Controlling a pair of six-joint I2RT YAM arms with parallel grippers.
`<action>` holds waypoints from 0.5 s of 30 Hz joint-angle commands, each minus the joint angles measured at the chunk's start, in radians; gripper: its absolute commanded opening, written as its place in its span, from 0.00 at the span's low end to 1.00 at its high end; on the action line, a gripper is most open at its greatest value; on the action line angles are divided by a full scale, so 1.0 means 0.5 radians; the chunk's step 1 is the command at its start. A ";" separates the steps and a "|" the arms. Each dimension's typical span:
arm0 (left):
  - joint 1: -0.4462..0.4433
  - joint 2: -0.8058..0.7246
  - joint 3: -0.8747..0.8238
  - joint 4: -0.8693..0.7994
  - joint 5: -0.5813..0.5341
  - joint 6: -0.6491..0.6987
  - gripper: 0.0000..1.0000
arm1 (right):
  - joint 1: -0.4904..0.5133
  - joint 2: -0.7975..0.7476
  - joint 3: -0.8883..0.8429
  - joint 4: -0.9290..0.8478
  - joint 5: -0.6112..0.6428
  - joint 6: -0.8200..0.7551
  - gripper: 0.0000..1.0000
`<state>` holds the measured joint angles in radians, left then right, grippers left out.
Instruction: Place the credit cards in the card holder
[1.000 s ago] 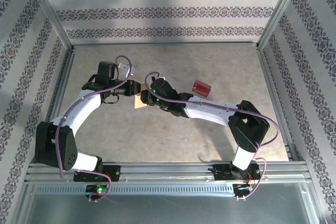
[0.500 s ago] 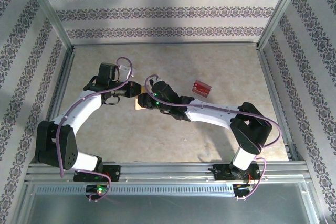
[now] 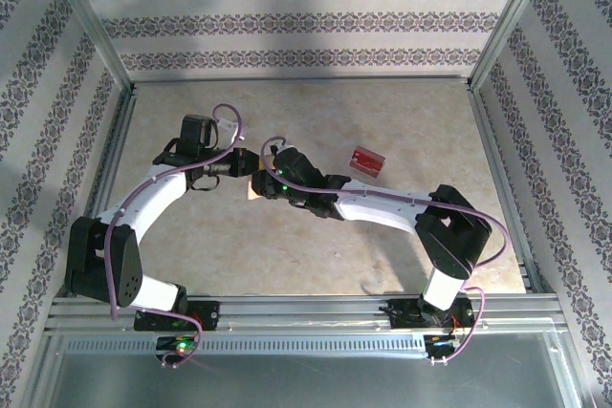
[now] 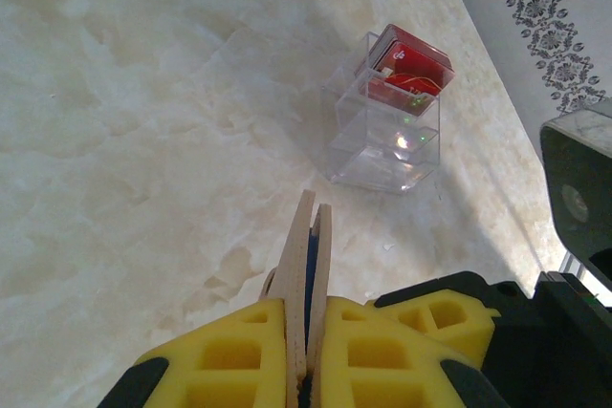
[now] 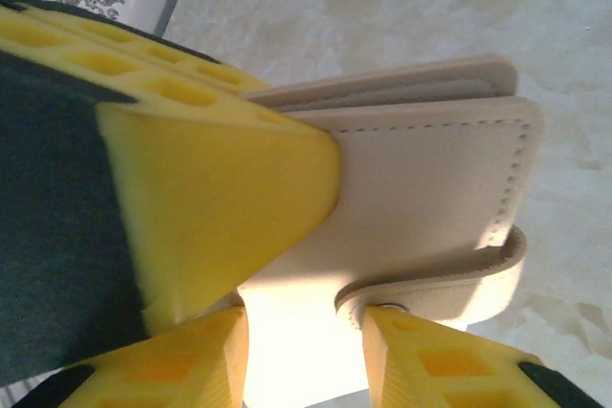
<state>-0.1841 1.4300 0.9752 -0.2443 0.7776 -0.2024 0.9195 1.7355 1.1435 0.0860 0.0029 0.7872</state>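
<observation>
Two claws were close together at the middle of the counter (image 3: 287, 255), with the card holder (image 3: 252, 188) between them. The left claw (image 3: 241, 165) was clamped on the tan card holder (image 4: 308, 236), which stood edge-up between its yellow pads (image 4: 258, 341), raised off the counter in the left wrist view. The right claw (image 3: 260, 184) reached in from the right. In its wrist view its two fingers (image 5: 182, 360) stood apart on either side of the holder's (image 5: 421, 179) near edge, just by the little closing tab (image 5: 449, 284); whether they pinched it could not be told. The red credit cards (image 3: 367, 161) lay well apart to the right and a little farther back, stacked in the far end of a clear plastic box (image 4: 382, 140), their pale markings facing up (image 4: 413, 62).
</observation>
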 commanded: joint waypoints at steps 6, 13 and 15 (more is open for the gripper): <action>-0.032 -0.008 0.001 0.071 0.137 -0.029 0.00 | -0.060 0.021 -0.003 -0.158 0.171 0.038 0.37; -0.031 -0.010 -0.005 0.083 0.135 -0.028 0.00 | -0.074 0.020 0.005 -0.165 0.168 0.014 0.30; -0.033 -0.009 0.004 0.065 0.133 -0.025 0.00 | -0.078 -0.009 -0.021 -0.155 0.180 0.012 0.24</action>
<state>-0.1844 1.4300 0.9745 -0.2241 0.7925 -0.2104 0.8989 1.7355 1.1435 0.0380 0.0433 0.7887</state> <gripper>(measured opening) 0.099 0.252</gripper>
